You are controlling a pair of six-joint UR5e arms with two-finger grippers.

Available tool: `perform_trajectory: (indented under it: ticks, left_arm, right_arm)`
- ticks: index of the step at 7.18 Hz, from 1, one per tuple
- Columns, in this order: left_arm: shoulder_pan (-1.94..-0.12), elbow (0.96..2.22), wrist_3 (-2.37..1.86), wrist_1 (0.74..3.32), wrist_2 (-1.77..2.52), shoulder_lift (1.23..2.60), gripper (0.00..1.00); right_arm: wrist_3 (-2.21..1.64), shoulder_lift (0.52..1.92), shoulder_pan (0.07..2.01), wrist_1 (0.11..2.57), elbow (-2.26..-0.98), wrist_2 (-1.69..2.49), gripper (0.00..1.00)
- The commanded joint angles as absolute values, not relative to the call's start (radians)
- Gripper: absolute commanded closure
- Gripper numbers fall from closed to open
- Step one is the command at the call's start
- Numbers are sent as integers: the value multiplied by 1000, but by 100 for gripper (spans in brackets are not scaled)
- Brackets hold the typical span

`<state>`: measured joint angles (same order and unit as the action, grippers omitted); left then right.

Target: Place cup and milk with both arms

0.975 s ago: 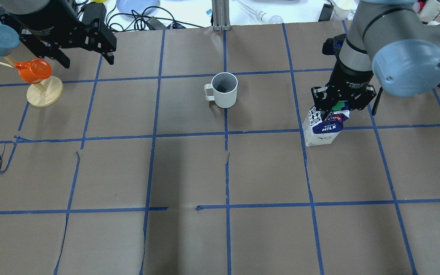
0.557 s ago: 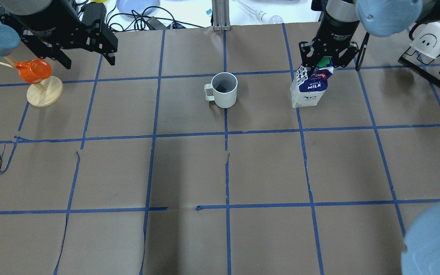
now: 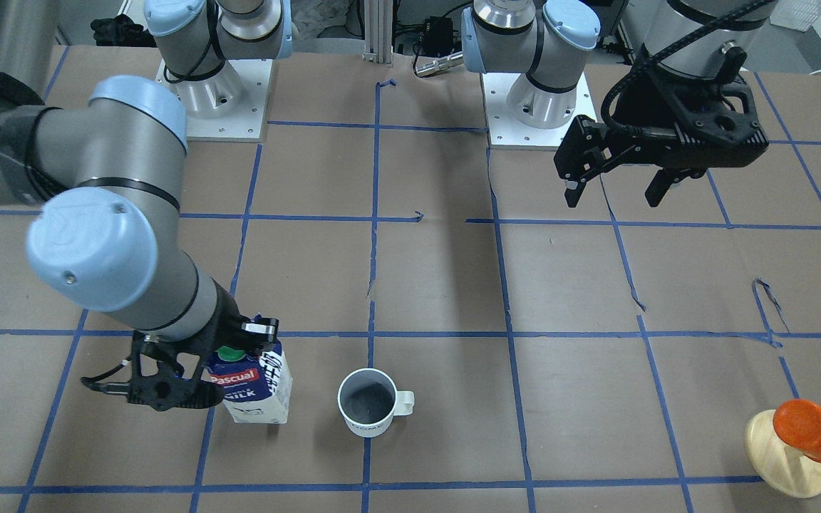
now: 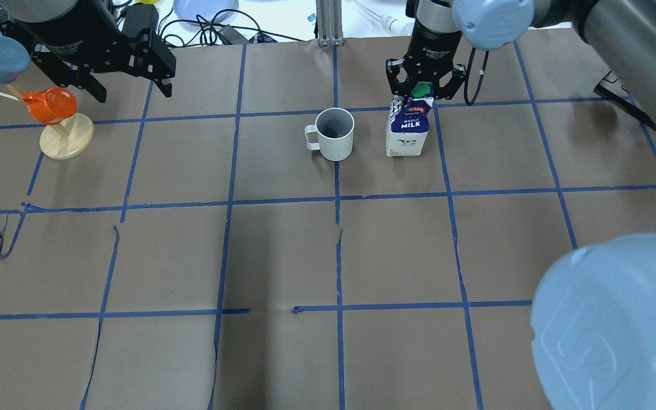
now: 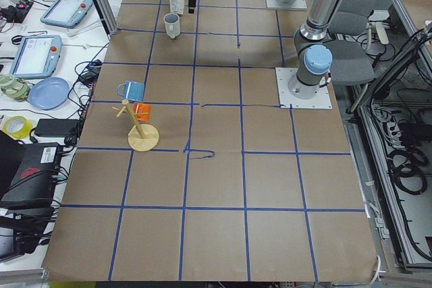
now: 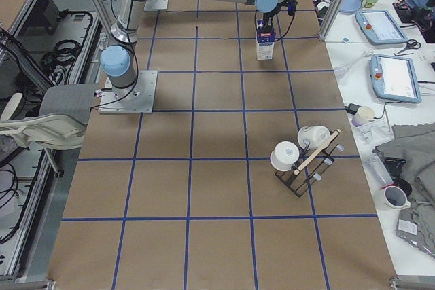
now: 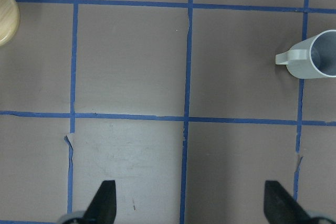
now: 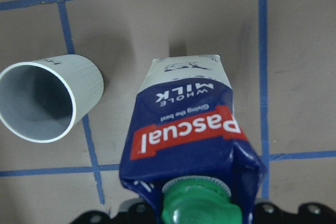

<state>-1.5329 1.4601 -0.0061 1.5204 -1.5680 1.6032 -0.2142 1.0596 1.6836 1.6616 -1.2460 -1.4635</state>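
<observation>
The white cup point(image 4: 335, 134) stands upright near the table's far middle, handle pointing left; it also shows in the front view point(image 3: 368, 403) and the left wrist view point(image 7: 316, 56). My right gripper point(image 4: 422, 88) is shut on the top of the blue-and-white milk carton point(image 4: 406, 131), just below its green cap. The carton point(image 3: 257, 388) hangs upright just right of the cup, a small gap between them point(image 8: 189, 129). I cannot tell whether its base touches the paper. My left gripper point(image 4: 131, 85) is open and empty, high over the far left, well apart from the cup.
An orange cup on a pale wooden stand point(image 4: 57, 122) sits at the far left, with a blue mug point(image 4: 3, 60) on the same stand. A black rack with white mugs point(image 6: 306, 157) stands on the right side. Cables and a plate point(image 4: 205, 8) lie beyond the far edge.
My right gripper has carried the milk carton leftward and farther back, from the right side of the table to just beside the cup. The left arm and the cup have not moved.
</observation>
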Motion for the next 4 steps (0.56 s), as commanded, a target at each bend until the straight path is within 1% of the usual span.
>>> perform_trajectory:
  ticks: [1,4]
  left_arm:
    - [-1535,1462,-6,1522,-1569,1605,0]
    - [-1537,1465,-6,1520,-1569,1601,0]
  right_arm:
    - [-305,1028,1727,1689,-1227,-1456,66]
    - [-305,1008,1735,1690,-1224,-1451,64]
